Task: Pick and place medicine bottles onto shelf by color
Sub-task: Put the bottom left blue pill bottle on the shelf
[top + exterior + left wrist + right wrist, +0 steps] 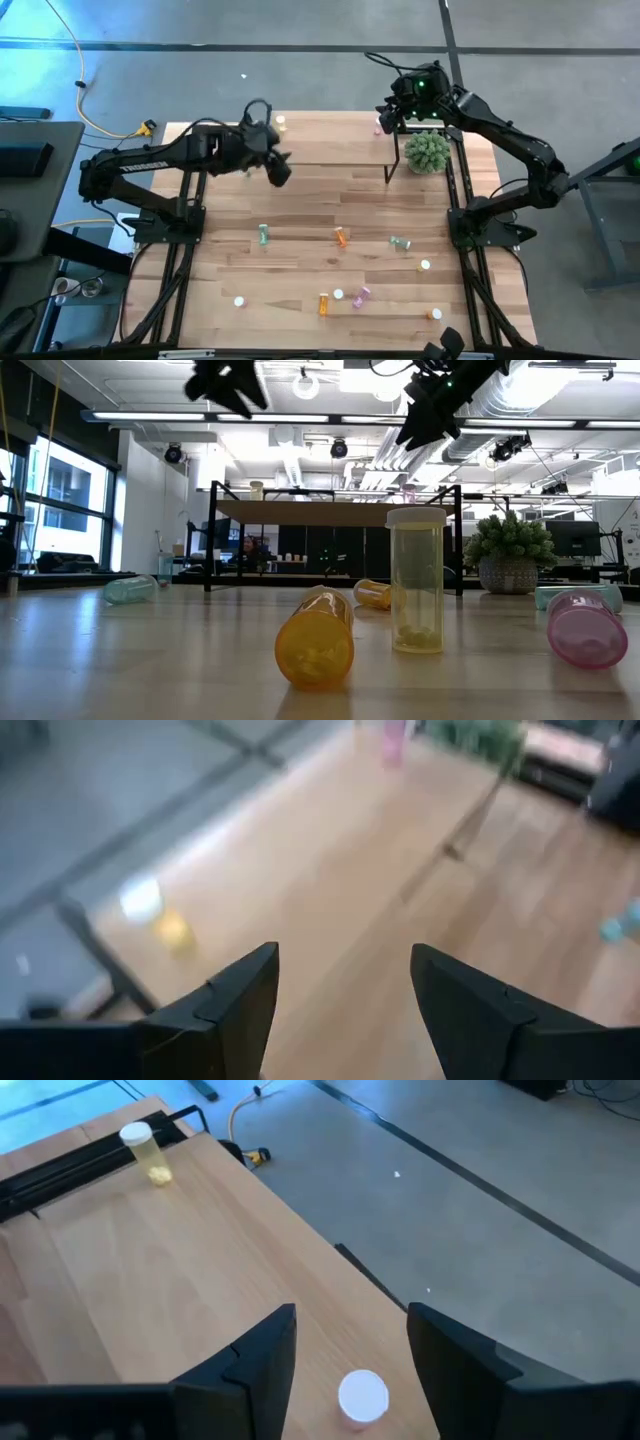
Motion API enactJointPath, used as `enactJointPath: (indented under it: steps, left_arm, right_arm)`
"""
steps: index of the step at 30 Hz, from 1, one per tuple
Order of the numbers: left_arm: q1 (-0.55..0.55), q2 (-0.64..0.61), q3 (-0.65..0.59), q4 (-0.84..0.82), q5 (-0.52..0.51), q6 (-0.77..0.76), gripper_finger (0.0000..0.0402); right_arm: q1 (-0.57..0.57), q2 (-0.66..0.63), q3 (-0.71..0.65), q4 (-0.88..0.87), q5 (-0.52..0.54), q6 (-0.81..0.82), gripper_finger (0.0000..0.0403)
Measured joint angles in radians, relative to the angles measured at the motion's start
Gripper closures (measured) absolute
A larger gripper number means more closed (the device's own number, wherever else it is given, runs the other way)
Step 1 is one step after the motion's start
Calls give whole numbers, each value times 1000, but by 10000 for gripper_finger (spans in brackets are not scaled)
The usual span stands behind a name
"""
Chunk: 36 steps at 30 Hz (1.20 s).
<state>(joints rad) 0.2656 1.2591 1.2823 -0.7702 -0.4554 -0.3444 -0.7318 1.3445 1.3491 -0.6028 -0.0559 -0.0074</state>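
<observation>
From above: left gripper [282, 168] and right gripper [385, 116] over the shelf [330, 135] at twelve o'clock, a yellow bottle [281, 123] at its eleven o'clock corner, a pink bottle [379, 125] at its one o'clock corner beside the plant ball [428, 151], other medicine bottles [342, 236] strewn toward six o'clock. At table level: an upright yellow bottle [417, 580] and fallen orange bottle [316, 638] close up, no readable label. From the wrists: left fingers [232, 1000] about half open, empty; right fingers [262, 1350] likewise parted above the pink bottle's white cap [362, 1396].
</observation>
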Motion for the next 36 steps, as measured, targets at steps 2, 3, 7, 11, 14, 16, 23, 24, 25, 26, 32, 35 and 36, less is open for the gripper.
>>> enactJointPath:
  steps: [2,3,7,11,14,16,23,24,25,26,32,35,36]
  left_arm:
    - [-33,0,0,-88,1,-110,183]
    - [-50,0,0,-130,2,-163,184]
    - [-128,0,0,-266,2,-363,185]
    - [-213,0,0,-363,4,-538,185]
    - [-269,0,0,-422,6,-639,186]
    - [-301,0,0,-452,6,-703,185]
    - [-409,1,-14,-467,8,-897,184]
    - [-428,0,-31,-459,12,-925,185]
    - [-446,1,-52,-455,19,-959,185]
    - [-463,2,-76,-455,26,-994,185]
    - [-538,2,-209,-390,36,-1216,184]
    - [-554,2,-271,-319,38,-1262,184]
    - [-557,2,-292,-286,42,-1273,183]
  right_arm:
    - [7,0,0,-2,0,0,219]
    - [12,0,0,-2,0,0,219]
    - [36,0,0,-5,0,0,219]
    - [65,0,0,-10,0,0,219]
    - [93,0,0,-10,0,2,219]
    - [113,0,0,-10,0,9,219]
    - [189,0,0,-18,-1,53,219]
    - [199,0,0,-18,-1,75,219]
    - [210,0,0,-19,-1,90,219]
    - [223,0,0,-20,-1,101,219]
    - [288,0,0,-31,-1,105,219]
    - [313,0,0,-38,-1,105,219]
    - [319,0,0,-38,-1,105,219]
